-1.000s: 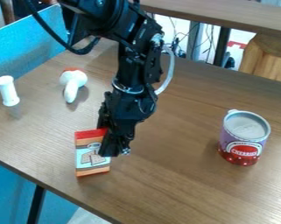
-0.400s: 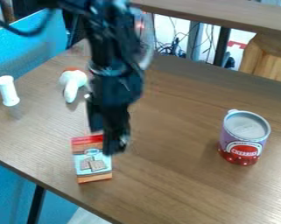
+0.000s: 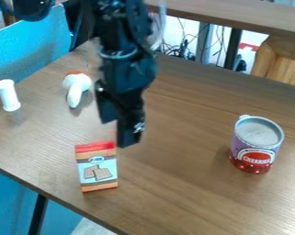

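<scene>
The black gripper (image 3: 116,132) has gone up and away from the cracker box (image 3: 96,168) at the near left, its fingers apart and holding nothing, but if it swings back too low, it could knock the box over.

Wide room separates box (image 3: 97,168) and can (image 3: 256,144); fingers (image 3: 130,134) leave the box's far corner in view.

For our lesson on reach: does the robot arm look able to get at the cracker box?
Probably yes: the gripper hangs close to the red top of the cracker box, and nothing visible stands between them.
</scene>
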